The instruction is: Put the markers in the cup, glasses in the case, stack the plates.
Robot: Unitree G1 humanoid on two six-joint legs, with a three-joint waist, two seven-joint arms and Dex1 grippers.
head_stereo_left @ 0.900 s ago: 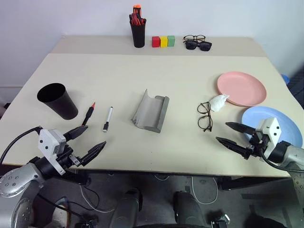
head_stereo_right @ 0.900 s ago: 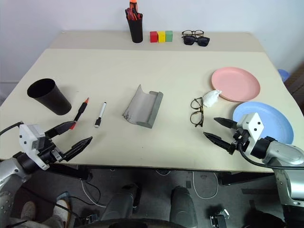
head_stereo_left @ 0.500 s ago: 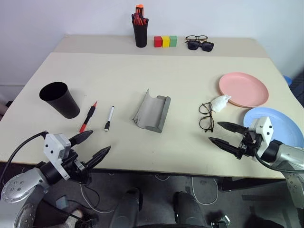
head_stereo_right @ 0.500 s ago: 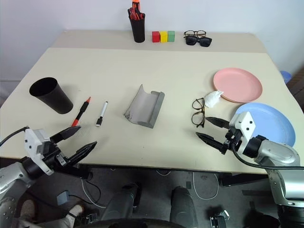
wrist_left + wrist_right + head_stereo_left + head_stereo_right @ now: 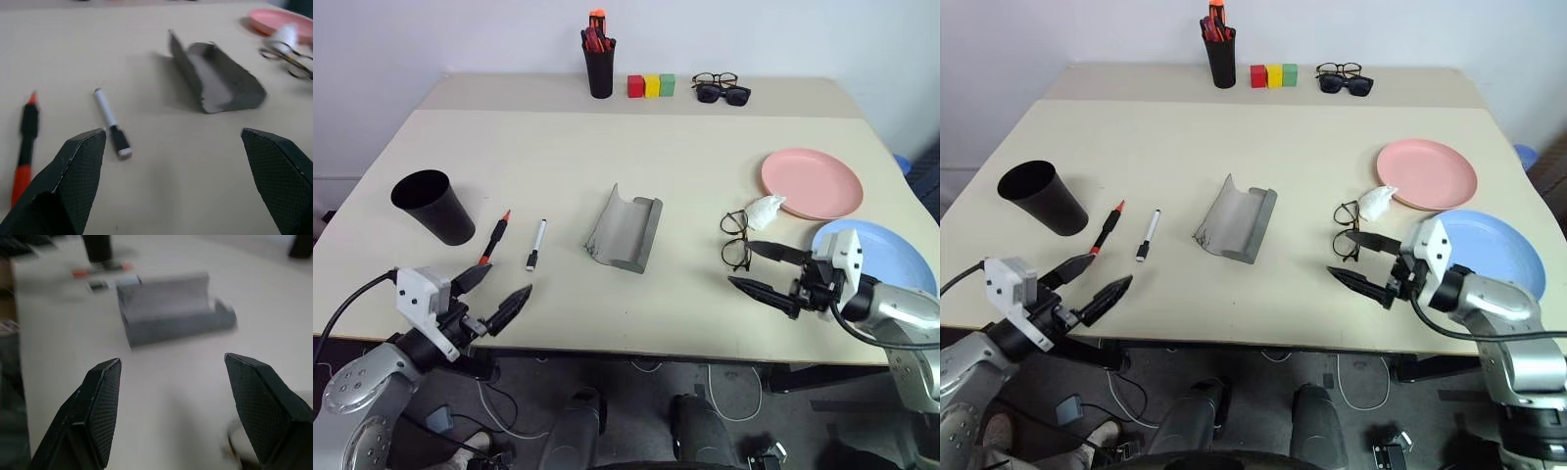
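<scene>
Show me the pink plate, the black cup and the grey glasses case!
Round pink plate point(image 5: 813, 183), left eye view, bare middle.
Wide black plastic cup point(image 5: 445, 217), left eye view, outer wall.
Grey felt-like open glasses case point(image 5: 1253, 223), right eye view, inner shell.

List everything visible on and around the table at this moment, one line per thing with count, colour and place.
table: 1, beige, carries everything.
cup: 1, black, near left edge.
markers: 2, black with a red tip and white with a black cap, lying just right of the cup.
case: 1, grey, open, table centre.
glasses: 1 pair, thin black rims, right of the case.
white wad: 1, between glasses and pink plate.
plates: 2, pink at right; light blue nearer the front.
pen holder: 1, black, holding red and orange pens, back edge.
blocks: 3, red, yellow, green, back edge.
spare glasses: 2 pairs, black, back edge.
left claw: open, front left.
right claw: open, beside the glasses.
</scene>
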